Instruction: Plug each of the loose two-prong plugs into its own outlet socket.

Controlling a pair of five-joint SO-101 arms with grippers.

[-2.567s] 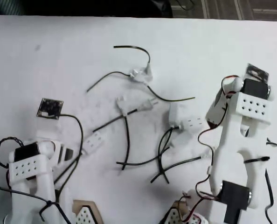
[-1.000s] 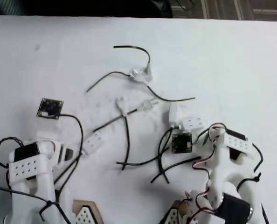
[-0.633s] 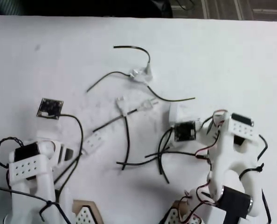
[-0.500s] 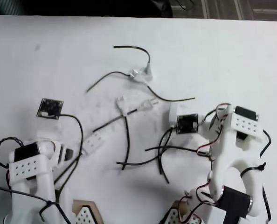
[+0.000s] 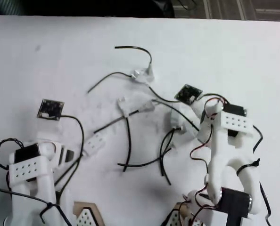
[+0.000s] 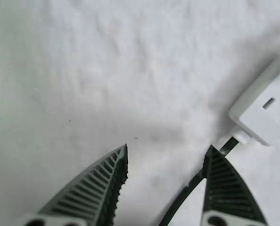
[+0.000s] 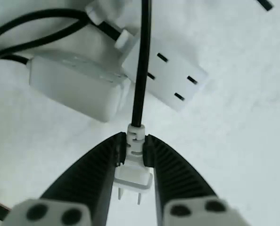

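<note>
I'm holding the white two-prong plug (image 7: 133,176) pinched lengthwise in the right gripper (image 7: 133,141), prongs pointing back at the wrist, away from the white slotted outlet socket (image 7: 166,73), which is lying around eight o'clock in the high view. The left gripper (image 6: 167,155) is gaping, empty.

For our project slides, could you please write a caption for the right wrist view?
Right gripper holds a white two-prong plug, its black cord running across a white outlet socket.

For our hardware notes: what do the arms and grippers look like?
Both are white plastic with black motors and perforated plates. The left arm carries black cables, the right arm red and black wires. The left gripper and right gripper have dark ribbed pointed fingers.
</note>
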